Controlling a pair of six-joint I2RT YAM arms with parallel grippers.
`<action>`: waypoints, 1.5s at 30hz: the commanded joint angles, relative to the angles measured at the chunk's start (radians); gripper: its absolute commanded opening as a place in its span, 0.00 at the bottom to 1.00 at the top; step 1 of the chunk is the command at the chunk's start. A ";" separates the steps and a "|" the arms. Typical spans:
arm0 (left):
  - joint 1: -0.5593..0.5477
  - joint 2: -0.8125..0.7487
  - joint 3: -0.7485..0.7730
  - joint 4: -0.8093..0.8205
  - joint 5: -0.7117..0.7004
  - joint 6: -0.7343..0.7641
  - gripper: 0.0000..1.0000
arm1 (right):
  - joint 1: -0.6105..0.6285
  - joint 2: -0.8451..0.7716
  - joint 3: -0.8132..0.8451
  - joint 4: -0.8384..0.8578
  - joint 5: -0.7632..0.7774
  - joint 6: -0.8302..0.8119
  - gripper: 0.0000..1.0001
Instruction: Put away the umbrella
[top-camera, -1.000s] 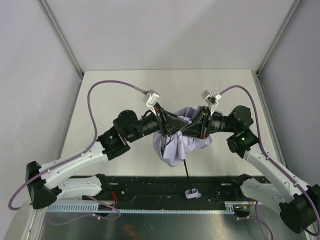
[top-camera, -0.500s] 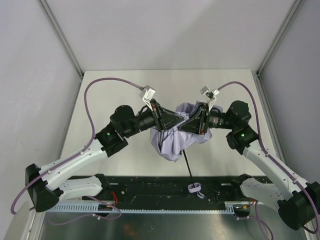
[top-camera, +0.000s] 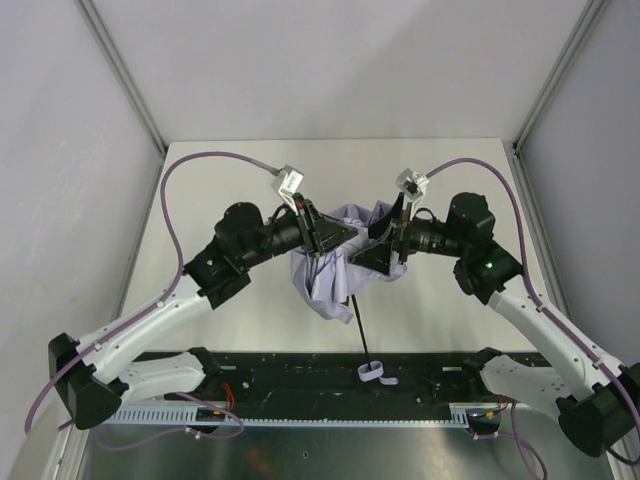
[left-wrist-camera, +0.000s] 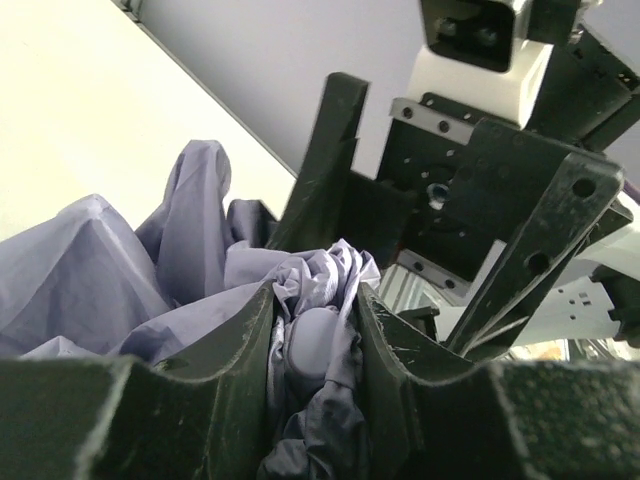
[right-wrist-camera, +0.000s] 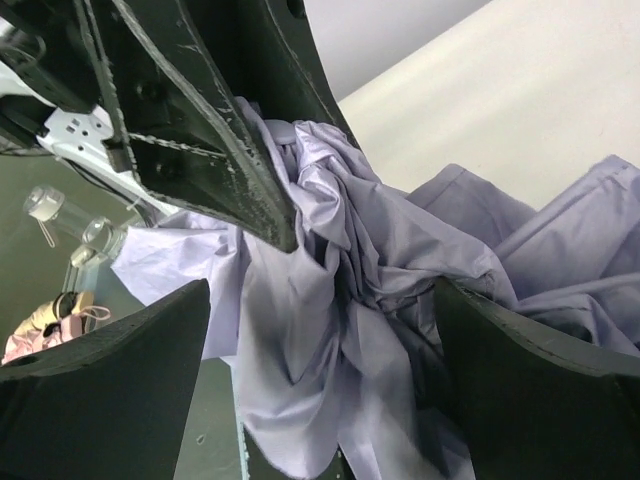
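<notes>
My left jaws stand narrow, pinched on a bunch of the umbrella (top-camera: 328, 283) canopy. In the left wrist view, thin, crinkled lavender-grey fabric and a smooth, pale, rounded knob sit squeezed between the matte black, scuffed inner faces. My right jaws stand wide, one on each side of the fabric, which hangs between them in soft, creased folds; I cannot tell whether it touches either face. The umbrella is collapsed and crumpled into a loose bundle over the middle of the pale, smooth table (top-camera: 220, 190), between my two wrists. Its thin black shaft (top-camera: 357, 325) runs straight from under the bundle toward the near edge, ending at a small pale handle (top-camera: 372, 373) with a looped strap, over the black base plate (top-camera: 300, 372).
</notes>
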 joint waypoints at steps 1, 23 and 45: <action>0.005 0.012 0.097 0.098 0.088 -0.027 0.00 | 0.023 0.049 0.037 0.005 0.038 -0.040 0.98; -0.005 0.086 0.109 0.405 0.378 -0.145 0.02 | 0.170 0.051 0.011 0.376 -0.048 0.111 0.03; 0.141 -0.123 0.075 -0.317 -0.037 0.096 0.90 | -0.233 -0.106 -0.067 0.155 0.277 0.267 0.00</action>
